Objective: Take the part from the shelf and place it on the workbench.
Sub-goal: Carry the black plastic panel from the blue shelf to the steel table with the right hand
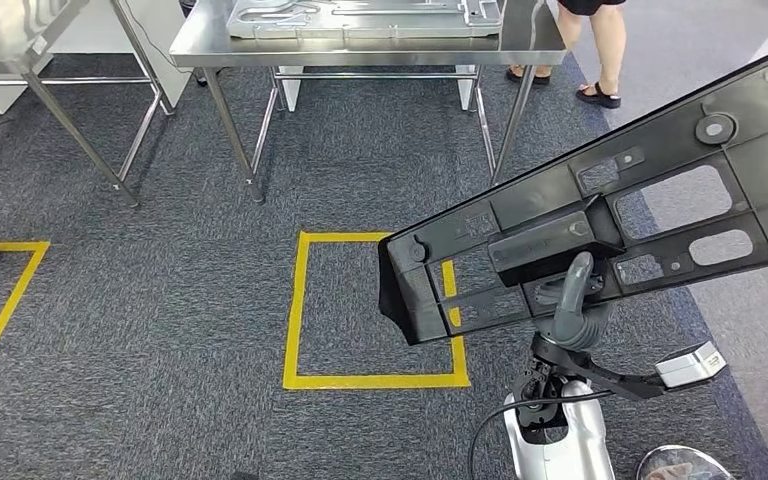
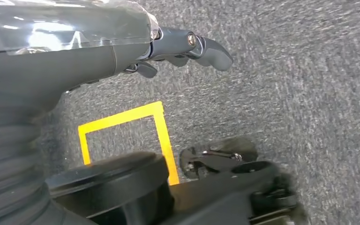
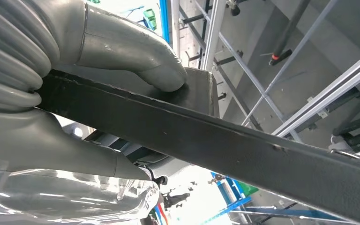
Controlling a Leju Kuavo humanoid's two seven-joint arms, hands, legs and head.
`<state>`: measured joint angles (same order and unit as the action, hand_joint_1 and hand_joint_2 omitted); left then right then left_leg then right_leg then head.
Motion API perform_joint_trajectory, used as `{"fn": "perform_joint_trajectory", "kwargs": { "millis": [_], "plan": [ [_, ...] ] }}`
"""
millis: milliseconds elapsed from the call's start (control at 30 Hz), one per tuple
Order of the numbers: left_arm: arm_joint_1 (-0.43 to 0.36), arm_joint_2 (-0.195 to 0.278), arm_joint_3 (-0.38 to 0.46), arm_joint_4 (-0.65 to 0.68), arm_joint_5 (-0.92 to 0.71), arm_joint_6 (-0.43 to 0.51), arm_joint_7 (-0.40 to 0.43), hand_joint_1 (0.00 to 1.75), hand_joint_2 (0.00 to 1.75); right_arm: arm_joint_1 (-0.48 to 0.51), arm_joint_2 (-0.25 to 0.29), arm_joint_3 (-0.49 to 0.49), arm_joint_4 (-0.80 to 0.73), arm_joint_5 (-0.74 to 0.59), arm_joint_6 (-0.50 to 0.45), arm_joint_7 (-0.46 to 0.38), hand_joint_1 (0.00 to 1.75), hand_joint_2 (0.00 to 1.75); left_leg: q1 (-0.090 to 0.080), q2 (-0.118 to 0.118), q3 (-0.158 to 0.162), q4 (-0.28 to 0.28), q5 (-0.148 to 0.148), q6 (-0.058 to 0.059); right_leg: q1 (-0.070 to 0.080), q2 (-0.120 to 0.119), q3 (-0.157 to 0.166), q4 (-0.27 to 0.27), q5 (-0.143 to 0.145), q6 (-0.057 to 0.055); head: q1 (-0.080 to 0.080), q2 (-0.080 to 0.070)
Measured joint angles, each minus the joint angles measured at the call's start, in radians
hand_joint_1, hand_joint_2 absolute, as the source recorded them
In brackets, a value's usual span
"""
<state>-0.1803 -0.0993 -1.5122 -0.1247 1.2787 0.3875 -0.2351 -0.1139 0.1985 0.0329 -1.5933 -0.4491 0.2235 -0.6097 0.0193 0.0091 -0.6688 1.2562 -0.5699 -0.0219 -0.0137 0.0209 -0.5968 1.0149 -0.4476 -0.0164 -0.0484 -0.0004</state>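
- Two hands are ours to report: our right hand holds the part, and our left hand holds nothing.
- We see the part in the head view as a long, flat black plastic panel with rectangular cut-outs and ribs, held up in the air and tilted, its far end rising toward the right edge of the picture.
- Our right hand grips the part near its lower long edge; a grey finger reaches up across the panel's ribbed face.
- From the right wrist view, the thick grey thumb presses on one side of the part's dark edge, with the rest of the hand on the other side, so the panel is clamped between them.
- Our left hand hangs over the grey carpet; its dark fingers are loosely extended and apart.
- We see the steel tabletop ahead, well apart from the part, and a grey metal panel lies flat on it.
- Another steel table stands to its left.
- On the carpet between us and the tabletop lies a yellow tape square; the part's lower end overlaps its right side in the head view.
- A person's legs in dark sandals stand beyond the tabletop's right end.
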Motion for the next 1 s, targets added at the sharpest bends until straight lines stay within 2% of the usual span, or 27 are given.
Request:
{"fn": "perform_joint_trajectory", "kwargs": {
  "millis": [33, 67, 100, 133, 233, 300, 333, 400, 433, 467, 500, 533, 600, 633, 667, 733, 767, 800, 833, 867, 900, 933, 967, 1000],
  "plan": [
    [-0.001, 0.001, 0.000, 0.000, 0.000, -0.001, 0.000, 0.00, 1.75, 0.000, 0.000, 0.003, -0.001, 0.000, 0.000, 0.000, 1.75, 1.75, -0.002, -0.002, 0.030, -0.072, 0.043, 0.008, 0.002, 0.005, 0.004, 0.000, -0.004, 0.000, 0.000, 0.000],
    [-0.002, 0.002, 0.000, 0.000, 0.000, -0.002, 0.000, 0.00, 1.75, 0.000, 0.000, 0.005, -0.001, 0.000, 0.001, 0.000, 1.75, 1.75, -0.005, -0.004, 0.063, -0.146, 0.071, 0.016, 0.004, 0.009, 0.007, 0.000, -0.009, 0.002, 0.000, 0.000],
    [-0.003, 0.004, 0.000, 0.000, 0.001, -0.003, 0.000, 0.00, 1.75, -0.001, -0.001, 0.007, -0.002, 0.001, 0.001, 0.000, 1.75, 1.75, -0.009, -0.005, 0.088, -0.203, 0.085, 0.023, 0.005, 0.012, 0.009, 0.000, -0.014, 0.006, 0.000, 0.000],
    [-0.005, 0.006, 0.000, 0.000, 0.003, -0.004, 0.000, 0.00, 1.75, -0.002, -0.001, 0.008, -0.002, 0.002, 0.000, 0.000, 1.75, 1.75, -0.013, -0.007, 0.103, -0.238, 0.086, 0.028, 0.004, 0.014, 0.010, -0.001, -0.018, 0.012, 0.000, 0.000],
    [-0.005, 0.007, 0.000, 0.000, 0.008, -0.006, -0.001, 0.00, 1.75, -0.004, -0.002, 0.013, -0.002, 0.005, -0.007, -0.001, 1.75, 1.75, -0.014, -0.006, 0.124, -0.263, 0.076, 0.042, 0.003, 0.013, 0.015, 0.016, -0.010, 0.035, 0.000, 0.000],
    [-0.004, 0.009, 0.001, 0.000, 0.010, -0.006, -0.001, 0.00, 1.75, -0.005, -0.004, 0.017, -0.005, 0.008, -0.013, -0.004, 1.75, 1.75, -0.009, -0.006, 0.154, -0.269, 0.071, 0.054, 0.002, 0.004, 0.001, 0.065, -0.024, 0.046, 0.000, 0.000],
    [-0.003, 0.010, 0.001, 0.000, 0.012, -0.005, -0.001, 0.00, 1.75, -0.006, -0.005, 0.020, -0.006, 0.010, -0.016, -0.006, 1.75, 1.75, -0.008, -0.005, 0.167, -0.271, 0.067, 0.056, 0.001, -0.002, -0.026, 0.114, -0.042, 0.049, 0.000, 0.000],
    [0.000, 0.011, 0.001, 0.000, 0.017, -0.001, -0.001, 0.00, 1.75, -0.005, -0.008, 0.024, -0.008, 0.011, -0.019, -0.007, 1.75, 1.75, -0.008, -0.003, 0.187, -0.272, 0.051, 0.056, -0.001, -0.010, -0.113, 0.234, -0.086, 0.055, 0.000, 0.000],
    [0.003, 0.011, 0.001, 0.000, 0.020, 0.002, -0.001, 0.00, 1.75, -0.003, -0.009, 0.025, -0.008, 0.011, -0.018, -0.007, 1.75, 1.75, -0.008, -0.003, 0.196, -0.272, 0.043, 0.054, -0.002, -0.012, -0.153, 0.275, -0.101, 0.058, 0.000, 0.000],
    [0.007, 0.011, 0.001, 0.000, 0.022, 0.004, -0.001, 0.00, 1.75, -0.001, -0.010, 0.025, -0.008, 0.011, -0.018, -0.007, 1.75, 1.75, -0.008, -0.004, 0.207, -0.272, 0.032, 0.053, -0.002, -0.014, -0.179, 0.285, -0.105, 0.061, 0.000, 0.000],
    [0.010, 0.011, 0.001, 0.000, 0.023, 0.007, -0.001, 0.00, 1.75, 0.001, -0.011, 0.025, -0.008, 0.011, -0.017, -0.007, 1.75, 1.75, -0.007, -0.004, 0.222, -0.272, 0.020, 0.050, -0.003, -0.016, -0.187, 0.259, -0.095, 0.062, 0.000, 0.000],
    [0.011, 0.011, 0.001, 0.000, 0.023, 0.009, -0.001, 0.00, 1.75, 0.001, -0.012, 0.025, -0.008, 0.011, -0.016, -0.007, 1.75, 1.75, -0.006, -0.003, 0.239, -0.272, 0.006, 0.048, -0.003, -0.020, -0.180, 0.206, -0.068, 0.062, 0.000, 0.000],
    [0.012, 0.011, 0.001, 0.000, 0.022, 0.013, -0.001, 0.00, 1.75, 0.003, -0.015, 0.025, -0.007, 0.011, -0.016, -0.007, 1.75, 1.75, -0.005, -0.002, 0.272, -0.275, -0.026, 0.039, 0.000, -0.035, -0.154, 0.090, 0.040, 0.052, 0.000, 0.000],
    [0.012, 0.011, 0.001, 0.000, 0.020, 0.014, -0.001, 0.00, 1.75, 0.005, -0.017, 0.025, -0.007, 0.012, -0.017, -0.007, 1.75, 1.75, -0.006, -0.001, 0.283, -0.280, -0.039, 0.033, 0.005, -0.041, -0.145, 0.058, 0.076, 0.043, 0.001, 0.000],
    [0.011, 0.011, 0.001, 0.000, 0.019, 0.015, 0.000, 0.00, 1.75, 0.007, -0.019, 0.025, -0.009, 0.013, -0.017, -0.006, 1.75, 1.75, -0.007, 0.002, 0.298, -0.289, -0.049, 0.025, 0.009, -0.045, -0.140, 0.043, 0.096, 0.032, 0.001, 0.000],
    [0.003, 0.011, 0.001, 0.000, 0.018, 0.016, 0.000, 0.00, 1.75, 0.009, -0.021, 0.025, -0.018, 0.015, -0.017, -0.007, 1.75, 1.75, -0.009, 0.006, 0.310, -0.279, -0.037, 0.011, 0.012, -0.038, -0.122, 0.038, 0.067, 0.014, 0.002, 0.000],
    [-0.002, 0.011, 0.001, 0.000, 0.017, 0.017, -0.001, 0.00, 1.75, 0.010, -0.022, 0.025, -0.023, 0.016, -0.017, -0.008, 1.75, 1.75, -0.008, 0.006, 0.302, -0.244, -0.017, 0.007, 0.010, -0.033, -0.105, 0.032, 0.055, 0.006, 0.002, 0.000],
    [-0.007, 0.011, 0.001, 0.000, 0.016, 0.018, -0.001, 0.00, 1.75, 0.010, -0.022, 0.025, -0.027, 0.017, -0.017, -0.009, 1.75, 1.75, -0.007, 0.004, 0.270, -0.183, 0.010, 0.003, 0.009, -0.030, -0.084, 0.026, 0.043, -0.001, 0.002, 0.000],
    [-0.010, 0.010, 0.001, 0.000, 0.016, 0.018, -0.001, 0.00, 1.75, 0.011, -0.022, 0.026, -0.029, 0.018, -0.017, -0.009, 1.75, 1.75, -0.007, 0.002, 0.226, -0.111, 0.024, 0.000, 0.007, -0.028, -0.059, 0.018, 0.030, -0.007, 0.001, 0.000],
    [-0.010, 0.010, 0.001, 0.000, 0.016, 0.020, -0.001, 0.00, 1.75, 0.012, -0.022, 0.027, -0.030, 0.019, -0.017, -0.010, 1.75, 1.75, -0.006, 0.001, 0.174, -0.043, 0.021, -0.002, 0.007, -0.025, -0.036, 0.011, 0.015, -0.010, 0.001, 0.000],
    [-0.009, 0.010, 0.001, 0.000, 0.017, 0.021, -0.001, 0.00, 1.75, 0.012, -0.023, 0.029, -0.030, 0.020, -0.017, -0.010, 1.75, 1.75, -0.006, 0.000, 0.122, 0.007, -0.006, -0.003, 0.008, -0.022, -0.011, 0.004, 0.000, -0.013, 0.001, 0.000],
    [-0.006, 0.010, 0.001, 0.000, 0.018, 0.023, -0.001, 0.00, 1.75, 0.013, -0.023, 0.030, -0.029, 0.021, -0.018, -0.010, 1.75, 1.75, -0.007, 0.000, 0.077, 0.031, -0.054, -0.003, 0.008, -0.017, 0.014, -0.001, -0.015, -0.015, 0.001, 0.000],
    [-0.002, 0.010, 0.001, 0.000, 0.020, 0.027, 0.000, 0.00, 1.75, 0.013, -0.023, 0.032, -0.029, 0.022, -0.020, -0.010, 1.75, 1.75, -0.008, 0.000, 0.041, 0.034, -0.105, 0.000, 0.010, -0.011, 0.041, -0.005, -0.032, -0.015, 0.001, 0.000],
    [0.002, 0.011, 0.001, 0.000, 0.023, 0.030, 0.001, 0.00, 1.75, 0.013, -0.023, 0.034, -0.029, 0.023, -0.021, -0.010, 1.75, 1.75, -0.011, 0.000, 0.014, 0.015, -0.142, 0.004, 0.012, -0.007, 0.069, -0.008, -0.048, -0.015, 0.001, 0.000]
  ]
}}
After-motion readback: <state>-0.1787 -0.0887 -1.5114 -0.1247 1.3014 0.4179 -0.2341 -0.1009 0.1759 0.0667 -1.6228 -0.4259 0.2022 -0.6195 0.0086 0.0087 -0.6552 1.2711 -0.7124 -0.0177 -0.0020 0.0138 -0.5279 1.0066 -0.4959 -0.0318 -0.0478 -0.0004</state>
